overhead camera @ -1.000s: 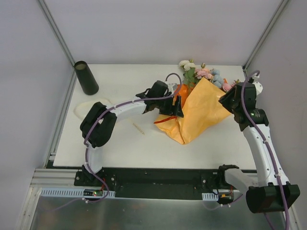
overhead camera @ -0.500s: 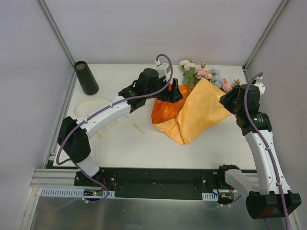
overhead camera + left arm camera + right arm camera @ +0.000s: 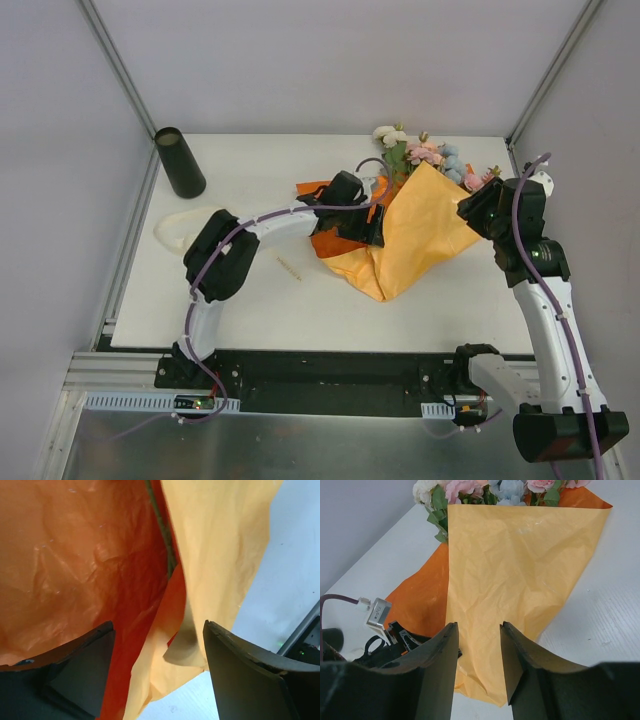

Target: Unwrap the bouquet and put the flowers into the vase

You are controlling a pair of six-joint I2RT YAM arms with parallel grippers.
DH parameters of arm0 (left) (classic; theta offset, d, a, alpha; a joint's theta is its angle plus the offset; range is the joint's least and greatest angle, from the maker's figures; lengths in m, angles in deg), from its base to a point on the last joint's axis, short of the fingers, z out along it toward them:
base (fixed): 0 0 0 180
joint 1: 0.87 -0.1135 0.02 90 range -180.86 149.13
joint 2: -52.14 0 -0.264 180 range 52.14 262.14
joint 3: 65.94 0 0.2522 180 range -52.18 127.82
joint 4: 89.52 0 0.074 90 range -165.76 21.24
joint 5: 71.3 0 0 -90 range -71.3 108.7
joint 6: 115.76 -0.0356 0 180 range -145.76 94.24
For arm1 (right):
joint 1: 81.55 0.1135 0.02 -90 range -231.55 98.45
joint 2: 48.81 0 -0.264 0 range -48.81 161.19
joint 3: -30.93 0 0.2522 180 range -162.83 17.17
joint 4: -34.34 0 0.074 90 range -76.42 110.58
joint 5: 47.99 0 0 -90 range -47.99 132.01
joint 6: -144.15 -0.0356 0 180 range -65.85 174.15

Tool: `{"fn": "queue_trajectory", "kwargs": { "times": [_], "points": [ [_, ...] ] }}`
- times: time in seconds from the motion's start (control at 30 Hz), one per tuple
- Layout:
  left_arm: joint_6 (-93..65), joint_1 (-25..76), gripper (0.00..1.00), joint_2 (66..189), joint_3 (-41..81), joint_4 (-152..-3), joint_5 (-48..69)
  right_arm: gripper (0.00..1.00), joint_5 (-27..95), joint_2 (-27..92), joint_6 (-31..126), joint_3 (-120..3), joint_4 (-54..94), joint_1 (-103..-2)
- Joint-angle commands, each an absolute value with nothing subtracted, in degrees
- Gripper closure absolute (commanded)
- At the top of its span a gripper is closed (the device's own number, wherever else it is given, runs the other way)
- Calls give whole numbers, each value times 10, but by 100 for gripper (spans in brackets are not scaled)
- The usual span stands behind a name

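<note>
Since half a second ago, left arm folded back at the elbow, its gripper brought from the wrapper's far edge down onto the dark orange flap, which now spreads further left. Item, far left corner of table [image 3: 270, 310]: the vase [image 3: 180, 162], dark cylinder, upright, well apart from the bouquet; contents cannot be told. Item, near it: cream ribbon-like strip [image 3: 178, 224], loose on the table. Item, centre: left gripper [image 3: 157, 630], jaws wide apart astride a loose fold of orange paper, not clamped on it. Item: the bouquet [image 3: 415, 235], lying on the table, paper partly opened, one green stem [image 3: 162, 535] showing inside the wrap. Item: the flowers [image 3: 425, 152], cream, pink and pale blue heads, projecting from the wrapper's far end. Item, right: right gripper [image 3: 478, 626], jaws partly apart, holding nothing, above the pale orange sheet.
</note>
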State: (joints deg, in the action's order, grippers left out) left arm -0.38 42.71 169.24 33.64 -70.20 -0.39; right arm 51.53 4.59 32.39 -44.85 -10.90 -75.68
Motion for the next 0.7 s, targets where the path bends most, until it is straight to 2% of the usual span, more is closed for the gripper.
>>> {"fn": "queue_trajectory", "kwargs": {
  "times": [0.0,0.13,0.67],
  "points": [
    [-12,441,28,1694,388,-735,-71,55,497,32,328,-458,-96,-754],
    [-11,460,33,1684,377,-774,-107,55,497,33,329,-462,-97,-754],
    [-37,571,31,1654,350,-866,-129,54,530,40,309,-516,-127,-755]
  ]
}}
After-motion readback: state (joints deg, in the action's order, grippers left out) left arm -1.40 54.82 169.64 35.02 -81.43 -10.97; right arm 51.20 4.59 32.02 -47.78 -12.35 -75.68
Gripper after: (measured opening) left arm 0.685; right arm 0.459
